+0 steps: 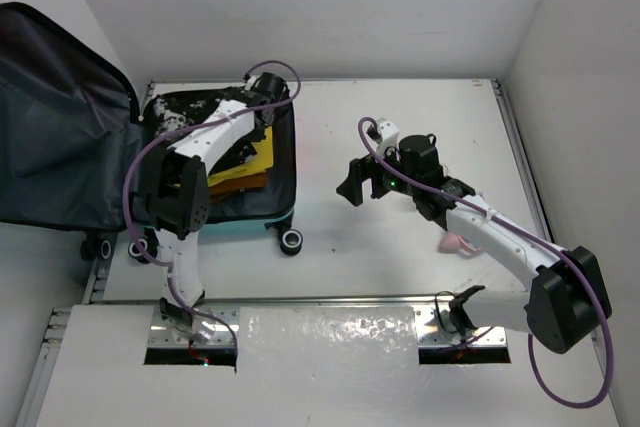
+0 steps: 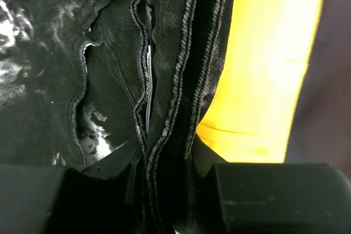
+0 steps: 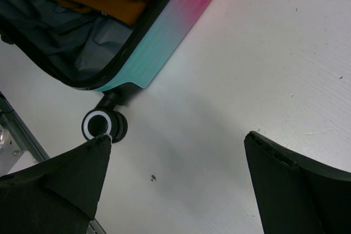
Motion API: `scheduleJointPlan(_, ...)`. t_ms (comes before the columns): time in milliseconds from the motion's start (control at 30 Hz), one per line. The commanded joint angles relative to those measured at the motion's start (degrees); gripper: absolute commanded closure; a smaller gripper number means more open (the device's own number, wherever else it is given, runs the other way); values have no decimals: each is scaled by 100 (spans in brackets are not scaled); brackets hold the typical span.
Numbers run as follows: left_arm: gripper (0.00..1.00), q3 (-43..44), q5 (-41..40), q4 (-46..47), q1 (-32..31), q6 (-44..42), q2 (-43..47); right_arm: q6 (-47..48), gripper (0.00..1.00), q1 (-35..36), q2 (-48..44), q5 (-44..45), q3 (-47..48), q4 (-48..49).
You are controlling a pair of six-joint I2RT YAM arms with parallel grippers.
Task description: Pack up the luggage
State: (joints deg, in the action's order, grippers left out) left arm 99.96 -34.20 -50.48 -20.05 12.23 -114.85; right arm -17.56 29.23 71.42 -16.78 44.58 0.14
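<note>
The pink-and-teal child's luggage [image 1: 250, 219] lies open at the left of the table [image 1: 420, 117], its lid [image 1: 60, 127] flung back. The left gripper [image 2: 162, 160] reaches inside, fingers pinched on a seam fold of a black denim garment [image 2: 170, 80] that lies against a yellow garment [image 2: 269, 69]. The step in hand looks like settling clothes into the shell, so the next move calls for a release and a clean lift out; the right gripper [image 3: 176, 138] hovers over the table beside a suitcase wheel [image 3: 101, 125], jaws wide apart and holding nothing.
</note>
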Motion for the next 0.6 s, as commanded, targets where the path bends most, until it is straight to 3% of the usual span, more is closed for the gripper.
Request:
scheduleJointPlan(0, 100, -117, 545, 240, -411, 69, 174, 7, 1, -14, -23, -89, -2, 302)
scheduleJointPlan(267, 100, -372, 747, 311, -614, 52, -186, 25, 1, -14, 56, -106, -11, 302)
scheduleJointPlan(300, 85, -364, 748, 284, -605, 52, -213, 16, 1, -14, 74, -124, -2, 302)
scheduleJointPlan(367, 69, -399, 782, 275, -631, 25, -222, 25, 1, -14, 109, -142, -2, 285)
scheduleJointPlan(400, 47, -416, 739, 267, -657, 8, -170, 25, 1, -14, 101, -142, -2, 285)
scheduleJointPlan(467, 19, -373, 529, 205, -693, 34, 5, 42, 1, -14, 118, -124, 7, 267)
scheduleJointPlan(500, 11, -329, 424, 162, -702, 43, 102, 42, 1, -14, 118, -133, 16, 258)
scheduleJointPlan(567, 6, -101, 160, 108, -693, 43, 434, 42, 1, -14, 127, -142, 51, 232)
